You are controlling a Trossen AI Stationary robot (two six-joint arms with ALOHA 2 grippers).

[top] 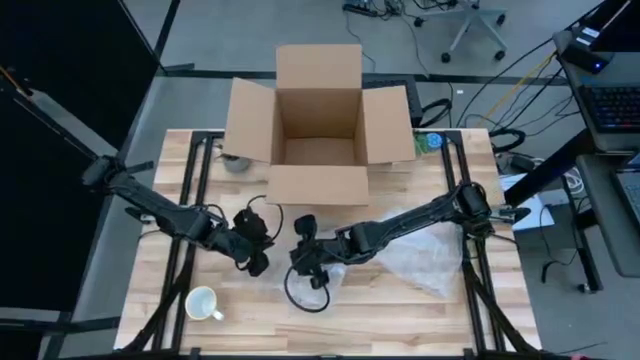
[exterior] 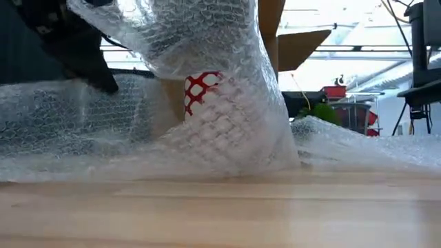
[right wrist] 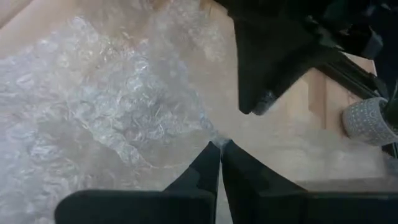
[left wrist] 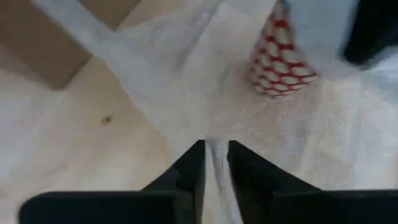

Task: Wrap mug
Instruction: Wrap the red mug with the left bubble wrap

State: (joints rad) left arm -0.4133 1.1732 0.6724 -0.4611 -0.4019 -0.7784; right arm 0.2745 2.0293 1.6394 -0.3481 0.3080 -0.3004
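A white mug (top: 203, 304) sits unwrapped at the near tabletop (top: 400, 320) edge. Farther in, the left pincer (left wrist: 215, 163) and right pincer (right wrist: 220, 163) each pinch the bubble wrap (exterior: 227, 124), probably to drape it over the red-patterned mug (exterior: 202, 89). An open cardboard box (top: 318, 120) waits behind.

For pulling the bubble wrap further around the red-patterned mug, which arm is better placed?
Probably the left. Its gripper pinches a fold of the bubble wrap leading straight to the mug. The right gripper pinches wrap with no red-patterned mug in its view.
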